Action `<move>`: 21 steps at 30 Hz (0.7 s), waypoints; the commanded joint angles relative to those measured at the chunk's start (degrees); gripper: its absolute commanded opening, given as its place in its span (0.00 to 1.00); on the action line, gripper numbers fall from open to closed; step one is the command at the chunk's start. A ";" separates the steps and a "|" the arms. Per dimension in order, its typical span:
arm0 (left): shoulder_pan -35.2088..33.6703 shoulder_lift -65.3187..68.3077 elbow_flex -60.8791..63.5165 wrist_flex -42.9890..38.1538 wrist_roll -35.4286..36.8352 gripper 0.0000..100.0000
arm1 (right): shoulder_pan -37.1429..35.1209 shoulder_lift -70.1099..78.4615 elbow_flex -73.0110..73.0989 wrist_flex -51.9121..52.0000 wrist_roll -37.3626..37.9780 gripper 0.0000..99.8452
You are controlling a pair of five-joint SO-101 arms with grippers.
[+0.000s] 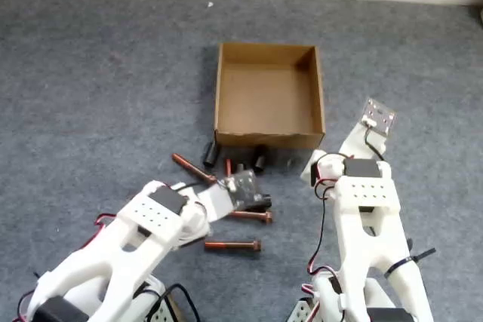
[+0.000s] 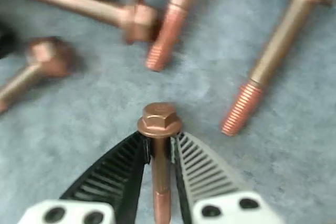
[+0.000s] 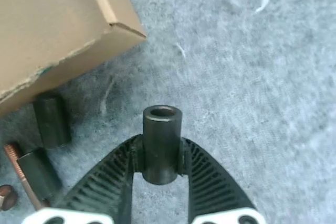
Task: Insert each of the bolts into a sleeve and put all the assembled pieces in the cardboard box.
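My left gripper (image 2: 160, 141) is shut on a copper bolt (image 2: 159, 120), head outward, just above the grey carpet; in the high view it (image 1: 243, 188) hovers over the pile in front of the cardboard box (image 1: 267, 138). My right gripper (image 3: 160, 146) is shut on a black sleeve (image 3: 163, 121) whose open bore faces the camera. It (image 1: 311, 165) sits by the box's near right corner. Loose bolts (image 2: 273, 51) (image 2: 79, 3) (image 1: 232, 245) lie on the carpet. Two more sleeves (image 3: 51, 119) (image 3: 39, 174) rest by the box wall (image 3: 52, 30).
The box is open-topped with nothing visible inside. Black sleeves (image 1: 211, 154) (image 1: 259, 160) lie along its near wall, and a bolt (image 1: 192, 167) lies to their left. Bare carpet spreads to the left, right and behind the box.
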 commanded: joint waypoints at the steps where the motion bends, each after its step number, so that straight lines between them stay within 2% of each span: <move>1: -2.59 -11.38 -0.40 1.41 5.54 0.00 | 0.75 -7.43 -0.66 1.19 0.53 0.00; 10: -9.98 -41.89 -0.75 10.90 15.30 0.01 | -0.22 -30.02 7.08 1.19 0.53 0.00; 21: -10.15 -68.26 -0.75 12.48 28.92 0.01 | -15.96 -50.07 11.30 0.22 0.44 0.00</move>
